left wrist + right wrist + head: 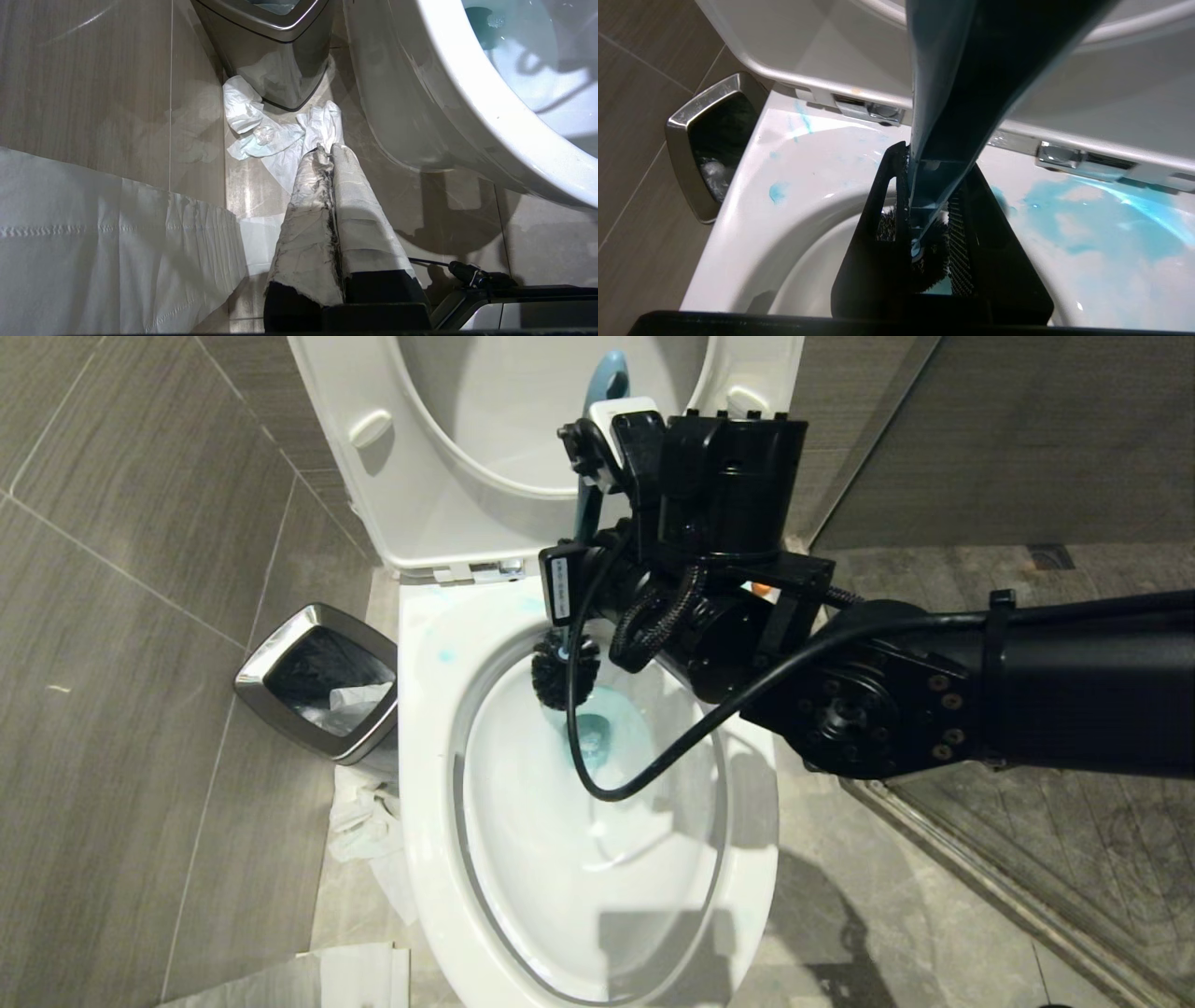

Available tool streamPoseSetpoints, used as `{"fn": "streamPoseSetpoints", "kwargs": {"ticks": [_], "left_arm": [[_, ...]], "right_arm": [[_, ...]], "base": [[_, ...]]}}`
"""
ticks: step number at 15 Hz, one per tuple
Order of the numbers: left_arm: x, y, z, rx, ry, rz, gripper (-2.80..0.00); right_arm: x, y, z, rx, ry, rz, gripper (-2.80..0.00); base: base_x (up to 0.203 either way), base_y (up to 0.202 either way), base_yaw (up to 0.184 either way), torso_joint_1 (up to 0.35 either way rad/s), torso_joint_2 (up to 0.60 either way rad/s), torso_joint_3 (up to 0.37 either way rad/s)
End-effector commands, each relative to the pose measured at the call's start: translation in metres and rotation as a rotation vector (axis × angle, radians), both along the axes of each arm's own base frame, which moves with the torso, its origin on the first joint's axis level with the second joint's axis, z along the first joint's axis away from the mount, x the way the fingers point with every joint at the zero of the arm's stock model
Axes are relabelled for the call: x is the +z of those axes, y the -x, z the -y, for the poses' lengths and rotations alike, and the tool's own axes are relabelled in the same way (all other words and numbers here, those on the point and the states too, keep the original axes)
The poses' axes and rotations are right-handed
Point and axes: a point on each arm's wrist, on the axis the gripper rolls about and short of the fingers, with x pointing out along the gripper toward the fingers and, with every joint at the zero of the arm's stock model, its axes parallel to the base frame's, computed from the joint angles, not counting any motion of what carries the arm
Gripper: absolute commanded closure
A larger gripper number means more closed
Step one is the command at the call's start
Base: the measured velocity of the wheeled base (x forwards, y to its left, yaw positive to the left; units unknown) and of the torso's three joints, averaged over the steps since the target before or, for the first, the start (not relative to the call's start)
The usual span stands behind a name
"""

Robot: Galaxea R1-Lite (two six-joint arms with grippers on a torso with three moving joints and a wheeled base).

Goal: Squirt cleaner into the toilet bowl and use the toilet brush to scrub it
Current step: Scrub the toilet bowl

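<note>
The white toilet bowl (422, 784) fills the middle of the head view, its seat and lid raised. My right gripper (934, 161) is shut on the toilet brush's blue handle (943, 93), which runs down between the black fingers. The black bristle head (565, 672) hangs just inside the bowl's back edge, above a turquoise pool of cleaner (611, 723). Pale blue cleaner smears (1101, 219) cover the back of the rim. My left gripper (329, 149), with white-wrapped fingers, is shut on nothing and hangs low beside the bowl's outer wall (420, 116).
A chrome-rimmed square waste bin (317, 681) stands against the wall left of the bowl. Crumpled tissue (364, 831) lies on the floor beside it. The raised seat (448, 476) stands behind the brush. My right arm (934, 691) reaches in from the right, over a metal floor rail (980, 877).
</note>
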Motion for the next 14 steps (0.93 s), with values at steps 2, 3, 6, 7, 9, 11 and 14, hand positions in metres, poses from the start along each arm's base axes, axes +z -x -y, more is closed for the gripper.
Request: {"fn": "streamPoseSetpoints", "kwargs": {"ticks": [2,3,6,7,9,11,14], "left_arm": [[0.0,0.0,0.0,0.0,-0.001,-0.001,0.0],[0.0,0.0,0.0,0.0,-0.002,-0.001,0.0],[0.0,0.0,0.0,0.0,-0.005,-0.001,0.0],[0.0,0.0,0.0,0.001,-0.005,-0.001,0.0],[0.0,0.0,0.0,0.0,-0.005,-0.001,0.0],[0.0,0.0,0.0,-0.001,-0.005,-0.001,0.0],[0.0,0.0,0.0,-0.001,-0.005,-0.001,0.0]], "right_arm": [[-0.023,0.007,-0.029,0.052,0.034,-0.028,0.0],[-0.028,0.016,-0.035,0.074,0.047,-0.04,0.0],[-0.032,0.04,-0.033,0.104,0.07,-0.071,0.0],[-0.031,0.047,-0.027,0.104,0.074,-0.084,0.0],[-0.037,0.065,-0.011,0.1,0.096,-0.115,0.0],[-0.042,0.082,0.012,0.098,0.112,-0.131,0.0],[-0.038,0.104,0.047,0.093,0.103,-0.127,0.0]], "base": [[0.0,0.0,0.0,0.0,0.0,0.0],[0.0,0.0,0.0,0.0,0.0,0.0],[0.0,0.0,0.0,0.0,0.0,0.0],[0.0,0.0,0.0,0.0,0.0,0.0],[0.0,0.0,0.0,0.0,0.0,0.0],[0.0,0.0,0.0,0.0,0.0,0.0],[0.0,0.0,0.0,0.0,0.0,0.0]]}}
